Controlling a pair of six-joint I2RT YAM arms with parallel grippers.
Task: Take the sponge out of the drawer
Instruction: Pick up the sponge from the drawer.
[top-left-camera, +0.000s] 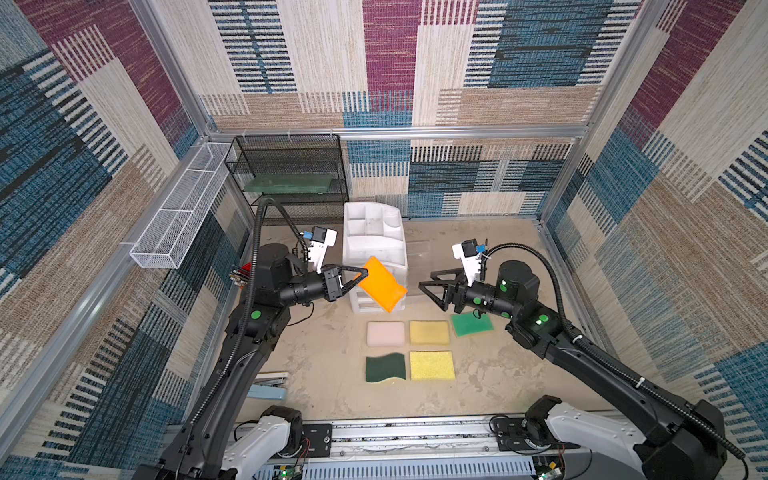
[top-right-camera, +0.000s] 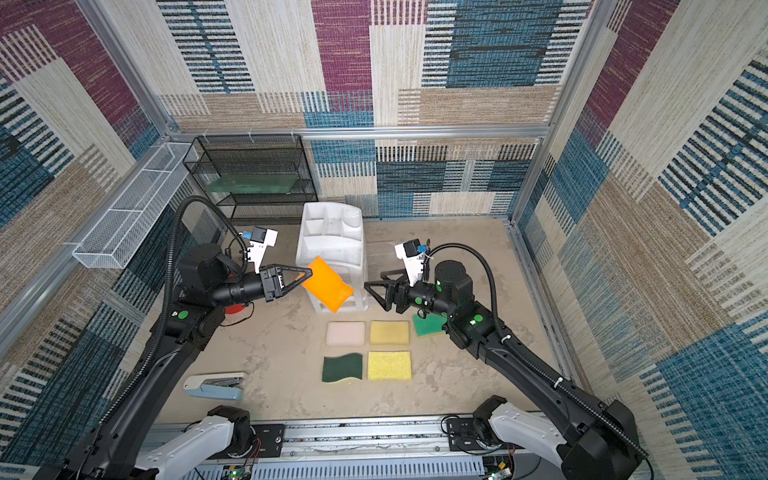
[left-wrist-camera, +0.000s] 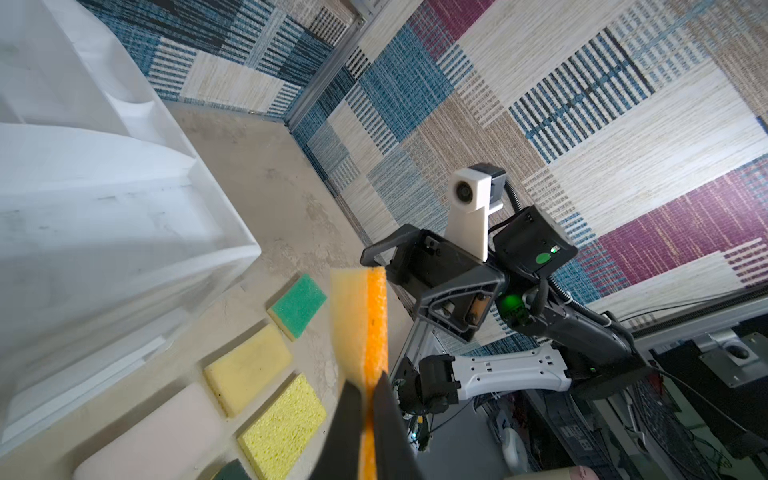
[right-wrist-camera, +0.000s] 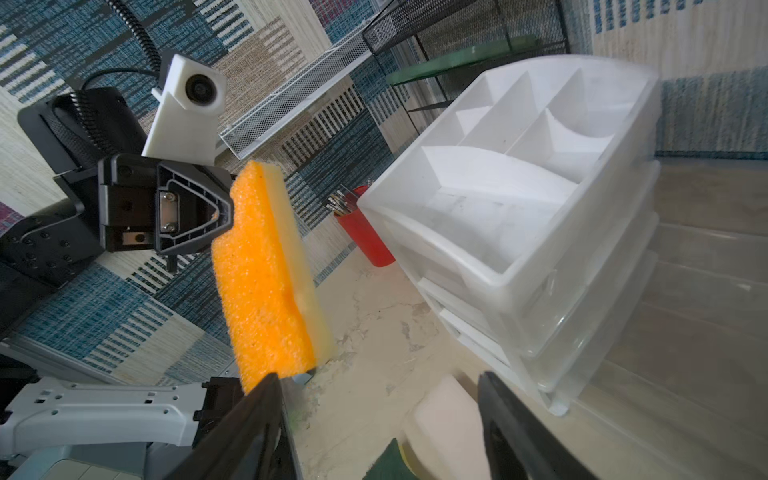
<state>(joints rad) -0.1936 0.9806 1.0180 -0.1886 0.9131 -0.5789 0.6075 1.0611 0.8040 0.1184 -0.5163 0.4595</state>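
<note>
Near plastic drawer (top-left-camera: 374, 253), porous rectangular sponge (top-left-camera: 382, 291)

— Where can I get through?
— I see open air between the orange sponge (top-left-camera: 382, 286) hanging from my left claw (top-left-camera: 365, 272) and my spread right claw (top-left-camera: 426, 279). The surface (top-left-camera: 332, 395) toward the near rail lies bare but for the stapler on the left.
— And in the way?
— The white drawer chest (top-left-camera: 374, 245), right behind that gap. In front of it, the pink sponge (top-left-camera: 385, 333), pale yellow sponge (top-left-camera: 429, 332), dark green scourer (top-left-camera: 385, 368) and bright yellow sponge (top-left-camera: 432, 365) lie close together; the green sponge (top-left-camera: 471, 325) lies under my right arm.
</note>
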